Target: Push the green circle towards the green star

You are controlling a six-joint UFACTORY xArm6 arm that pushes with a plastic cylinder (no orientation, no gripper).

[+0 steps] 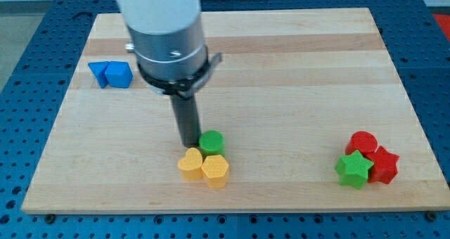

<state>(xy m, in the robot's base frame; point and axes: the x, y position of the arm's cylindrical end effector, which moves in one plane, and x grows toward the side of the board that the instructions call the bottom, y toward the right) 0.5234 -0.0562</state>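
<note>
The arm carries no claw — only a rod, and my tip [189,143] touches the green circle [211,142] on its left side. Just below the circle sit a yellow heart [190,164] and yellow hexagon [215,170]. The green star [354,169] lies well to the circle's right on the wooden surface [281,70] — against a red circle [363,142] and red star [384,164]. Two blue blocks [111,74] rest far to its upper left.

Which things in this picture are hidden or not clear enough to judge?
- Camera view: whether my tip touches the green circle; too close to tell.
- Red blocks: partly behind the green star, shapes uncertain.
- Arm top: cut by the view's top.
</note>
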